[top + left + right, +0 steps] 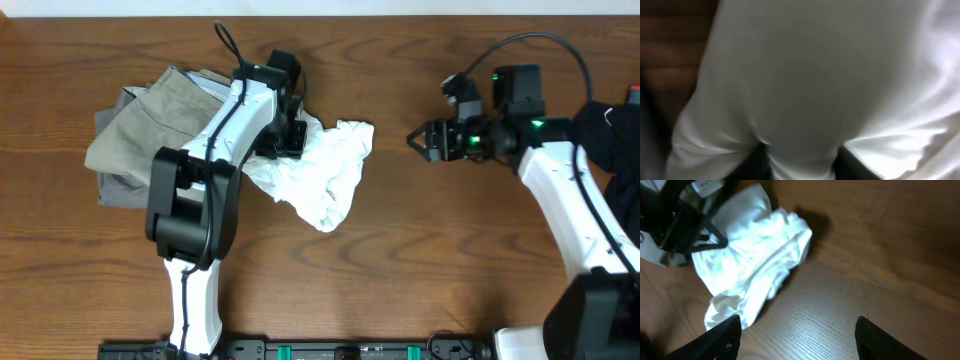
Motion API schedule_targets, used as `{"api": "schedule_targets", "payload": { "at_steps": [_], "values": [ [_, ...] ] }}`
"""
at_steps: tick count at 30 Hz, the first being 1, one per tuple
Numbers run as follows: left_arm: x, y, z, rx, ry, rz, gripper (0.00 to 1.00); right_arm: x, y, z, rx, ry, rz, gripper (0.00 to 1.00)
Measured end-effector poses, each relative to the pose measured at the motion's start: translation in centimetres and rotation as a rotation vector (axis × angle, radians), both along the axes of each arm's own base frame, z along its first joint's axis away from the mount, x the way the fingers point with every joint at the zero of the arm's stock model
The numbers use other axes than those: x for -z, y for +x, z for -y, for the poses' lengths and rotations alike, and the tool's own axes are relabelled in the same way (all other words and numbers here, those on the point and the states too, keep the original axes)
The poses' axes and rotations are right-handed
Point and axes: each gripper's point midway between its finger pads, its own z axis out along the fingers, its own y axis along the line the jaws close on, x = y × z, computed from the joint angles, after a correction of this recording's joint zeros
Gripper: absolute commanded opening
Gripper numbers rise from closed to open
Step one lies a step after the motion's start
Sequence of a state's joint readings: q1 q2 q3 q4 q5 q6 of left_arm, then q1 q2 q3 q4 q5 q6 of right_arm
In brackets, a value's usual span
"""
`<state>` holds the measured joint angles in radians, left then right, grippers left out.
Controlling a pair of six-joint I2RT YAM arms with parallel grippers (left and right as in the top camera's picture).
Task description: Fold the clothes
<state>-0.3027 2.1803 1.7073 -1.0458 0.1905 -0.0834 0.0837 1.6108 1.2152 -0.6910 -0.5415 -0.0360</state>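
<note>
Left gripper [290,137] has its tips hidden by the T-shirt [325,180].

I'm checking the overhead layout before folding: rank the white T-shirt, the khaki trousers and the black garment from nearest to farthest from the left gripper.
From the left gripper, overhead view:
1. white T-shirt: right at its fingertips, mid-table.
2. khaki trousers: close by, on its left.
3. black garment: far off at the table's right edge.

You're at a robot lab bench: a wood-grain table [420,280], a white-and-black left arm [195,290] and right arm [575,200], a black rail [340,350] along the near edge, a loose cable [530,40], and heaped khaki trousers [150,130].
</note>
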Motion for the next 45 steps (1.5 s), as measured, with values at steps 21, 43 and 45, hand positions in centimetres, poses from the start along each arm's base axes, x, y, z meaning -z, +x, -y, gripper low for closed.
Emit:
{"api": "schedule_targets", "payload": {
  "at_steps": [21,43,45],
  "values": [
    [-2.0,-6.9,13.4,0.138,-0.397,-0.199,0.26,7.3,-2.9,-5.7,-0.187,-0.040,-0.196,0.14],
    [-0.2,-3.8,6.9,-0.027,-0.169,-0.140,0.52,11.4,-6.7,3.4,0.034,-0.180,-0.537,0.32],
    [-0.3,-4.1,7.0,-0.029,-0.179,-0.157,0.52,9.9,-7.0,0.6,-0.105,-0.013,-0.494,0.34]
  ]
}}
